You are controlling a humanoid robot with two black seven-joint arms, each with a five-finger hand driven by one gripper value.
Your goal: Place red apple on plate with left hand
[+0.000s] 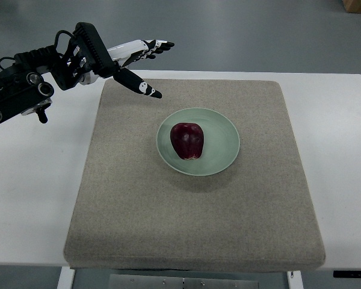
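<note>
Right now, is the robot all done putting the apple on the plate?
Looks done. The red apple sits on the green plate, a bit left of its middle, and nothing touches it. The left hand is up at the far left corner of the grey mat, fingers spread and holding nothing. Nothing seems left to do, except perhaps pulling the arm away. The right hand is not in view.

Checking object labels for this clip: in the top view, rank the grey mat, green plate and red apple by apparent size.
1. Grey fabric mat
2. Pale green round plate
3. Dark red apple, lying on the plate
</note>
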